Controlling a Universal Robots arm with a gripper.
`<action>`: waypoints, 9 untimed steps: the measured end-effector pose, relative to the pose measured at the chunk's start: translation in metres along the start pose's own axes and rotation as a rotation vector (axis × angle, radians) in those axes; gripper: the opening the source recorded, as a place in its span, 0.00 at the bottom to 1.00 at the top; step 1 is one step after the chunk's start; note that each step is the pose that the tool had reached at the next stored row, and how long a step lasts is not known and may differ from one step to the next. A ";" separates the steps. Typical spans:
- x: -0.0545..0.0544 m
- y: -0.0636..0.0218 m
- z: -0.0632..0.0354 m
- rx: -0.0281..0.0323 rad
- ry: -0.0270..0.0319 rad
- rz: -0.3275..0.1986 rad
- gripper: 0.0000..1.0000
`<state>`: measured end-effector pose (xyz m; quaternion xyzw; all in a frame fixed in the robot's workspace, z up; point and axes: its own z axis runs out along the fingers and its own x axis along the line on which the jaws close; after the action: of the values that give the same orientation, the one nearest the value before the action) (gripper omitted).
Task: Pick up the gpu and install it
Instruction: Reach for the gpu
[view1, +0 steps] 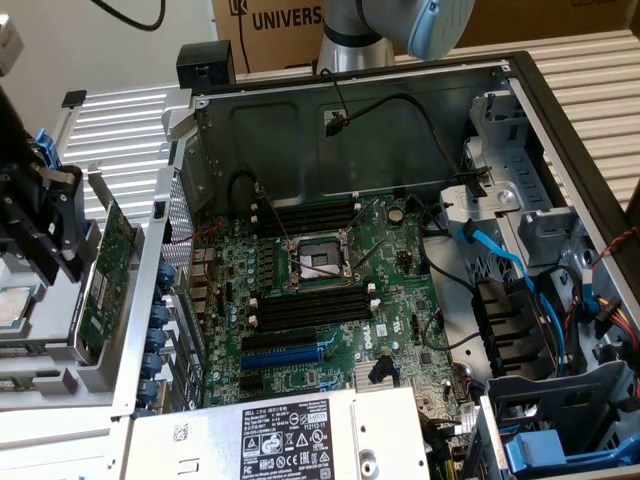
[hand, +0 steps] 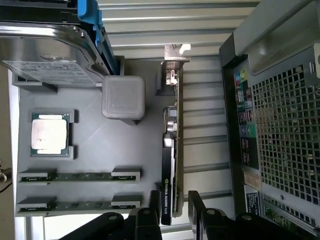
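The gpu stands on edge in a grey holder tray at the exterior view's left, outside the computer case. Its green board faces the case. In the wrist view the gpu appears edge-on, with the black shroud on one face and the silver bracket at its far end. My gripper is open and still above the card's near end, one black finger lined up with each side. In the exterior view the gripper is above the card.
The open case holds the large green motherboard with a blue slot and a power supply in front. The tray also carries a processor, two memory sticks, a grey block and a hard drive. The case's rear panel is close alongside.
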<state>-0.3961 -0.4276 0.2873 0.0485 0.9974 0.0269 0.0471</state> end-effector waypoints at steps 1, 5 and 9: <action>0.000 -0.0003 0.0012 -0.0001 -0.0020 0.002 0.36; 0.000 -0.0026 0.0080 -0.0008 -0.0125 0.011 0.36; 0.001 -0.0035 0.0126 -0.0010 -0.0208 0.018 0.36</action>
<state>-0.3960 -0.4304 0.2745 0.0577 0.9963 0.0273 0.0572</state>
